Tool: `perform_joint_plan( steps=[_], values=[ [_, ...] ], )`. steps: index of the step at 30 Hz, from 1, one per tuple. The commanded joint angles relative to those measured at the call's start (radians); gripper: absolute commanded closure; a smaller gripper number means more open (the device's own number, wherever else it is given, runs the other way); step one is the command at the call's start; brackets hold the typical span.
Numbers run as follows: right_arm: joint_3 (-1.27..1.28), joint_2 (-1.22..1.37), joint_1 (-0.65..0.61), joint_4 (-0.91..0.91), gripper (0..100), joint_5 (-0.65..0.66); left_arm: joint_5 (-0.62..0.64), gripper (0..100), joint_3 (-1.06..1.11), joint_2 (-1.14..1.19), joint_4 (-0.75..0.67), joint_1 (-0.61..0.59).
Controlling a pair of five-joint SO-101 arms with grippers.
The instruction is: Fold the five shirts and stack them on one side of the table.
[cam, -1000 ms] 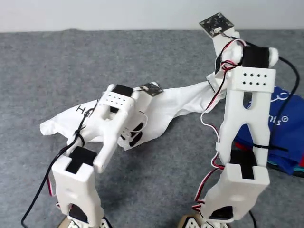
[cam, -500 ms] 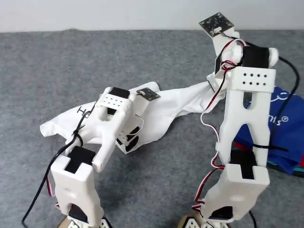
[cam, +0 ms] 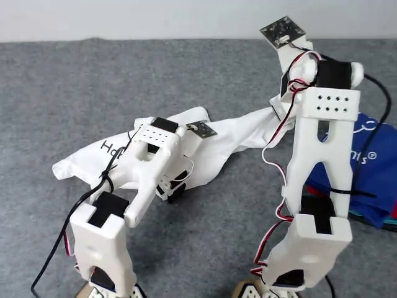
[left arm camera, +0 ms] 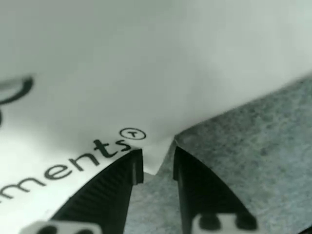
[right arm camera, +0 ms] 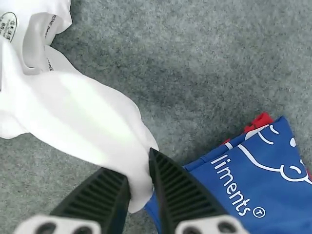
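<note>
A white shirt [cam: 229,143] with dark print lies crumpled across the middle of the grey table [cam: 74,81]. My right gripper [right arm camera: 138,168] is shut on one end of the white shirt [right arm camera: 73,112] and holds it raised at the right [cam: 275,115]. My left gripper [cam: 172,186] sits low at the shirt's near edge. Its fingers [left arm camera: 129,168] are open a little, with the hem of the printed white cloth [left arm camera: 146,58] reaching between their tips. A folded blue shirt [cam: 372,167] with white print lies at the right edge of the table, also seen as the blue shirt [right arm camera: 253,180] in the right wrist view.
Red cloth [cam: 391,217] peeks out under the blue shirt. Both arm bases stand at the table's near edge. Bare grey table stretches along the far side and the left.
My left gripper has dropped and slid toward the near edge of the white shirt. The right arm has kept still with the cloth in its grip.
</note>
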Motion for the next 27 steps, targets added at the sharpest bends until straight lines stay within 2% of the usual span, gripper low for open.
perform_joint_plan(
  steps=[1, 7, 9, 11, 15, 27],
  values=[
    [-0.054, -0.010, 0.015, 0.021, 98.8, 0.000, -0.011, 88, 0.031, -0.008, -0.081, -0.005],
    [-0.054, -0.010, 0.015, 0.021, 98.8, 0.000, -0.005, 89, 0.068, -0.008, -0.166, -0.006],
    [-0.055, -0.010, 0.015, 0.021, 98.8, 0.000, 0.018, 93, 0.068, -0.008, -0.170, -0.006],
    [-0.057, -0.010, 0.015, 0.021, 98.8, 0.000, 0.018, 100, 0.062, -0.018, -0.163, -0.005],
    [-0.057, -0.012, 0.015, 0.021, 98.8, 0.000, 0.021, 100, 0.039, -0.078, -0.072, -0.005],
    [-0.075, -0.119, 0.015, 0.021, 98.8, 0.002, 0.026, 100, -0.077, -0.775, 0.132, -0.037]
  ],
)
